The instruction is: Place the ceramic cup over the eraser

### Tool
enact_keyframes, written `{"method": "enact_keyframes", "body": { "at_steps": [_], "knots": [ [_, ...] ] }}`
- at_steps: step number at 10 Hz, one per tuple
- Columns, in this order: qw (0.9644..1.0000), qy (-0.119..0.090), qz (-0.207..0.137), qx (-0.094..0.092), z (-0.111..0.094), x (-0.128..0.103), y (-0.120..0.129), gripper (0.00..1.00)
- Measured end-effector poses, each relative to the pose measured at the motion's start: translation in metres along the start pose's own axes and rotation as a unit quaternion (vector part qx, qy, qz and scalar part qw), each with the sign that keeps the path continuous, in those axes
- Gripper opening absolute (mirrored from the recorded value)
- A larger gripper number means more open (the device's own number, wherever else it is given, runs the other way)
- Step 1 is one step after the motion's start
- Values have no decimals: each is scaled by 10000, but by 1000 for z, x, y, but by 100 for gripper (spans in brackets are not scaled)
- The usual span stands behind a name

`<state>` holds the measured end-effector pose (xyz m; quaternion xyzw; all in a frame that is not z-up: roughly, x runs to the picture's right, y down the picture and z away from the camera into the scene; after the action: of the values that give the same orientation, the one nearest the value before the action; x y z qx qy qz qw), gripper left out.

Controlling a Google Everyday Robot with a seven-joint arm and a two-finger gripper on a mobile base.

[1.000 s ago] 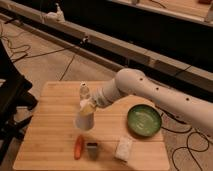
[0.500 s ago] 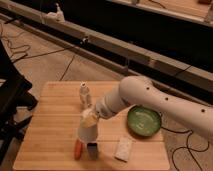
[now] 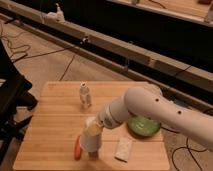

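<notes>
A wooden table [image 3: 55, 112] on a tan floor [image 3: 45, 65], long dark bench behind.
Black cables [image 3: 55, 51] trail across the floor at left; a black chair [image 3: 11, 100] stands at the table's left edge.

The arm [image 3: 165, 112] is a thick, smooth white tube with a few small dark holes along its side. The gripper [image 3: 93, 129] at its end looks grey-white, perhaps plastic.

Matt cream ceramic cup [image 3: 91, 141] at tool [image 3: 93, 131], pale wood-grain table [image 3: 50, 120], smooth white plastic arm [image 3: 165, 111]
</notes>
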<state>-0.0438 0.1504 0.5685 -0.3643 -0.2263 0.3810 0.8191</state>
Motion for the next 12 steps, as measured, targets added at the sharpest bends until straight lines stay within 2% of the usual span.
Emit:
{"method": "enact_keyframes", "body": {
  "at_steps": [2,5,8,12],
  "knots": [
    [10000,19,57,21,5,11,7,0],
    [9996,14,123,260,14,28,4,0],
    [9992,-51,125,386,22,33,2,0],
    [9991,-69,89,400,32,36,1,0]
  ]
}}
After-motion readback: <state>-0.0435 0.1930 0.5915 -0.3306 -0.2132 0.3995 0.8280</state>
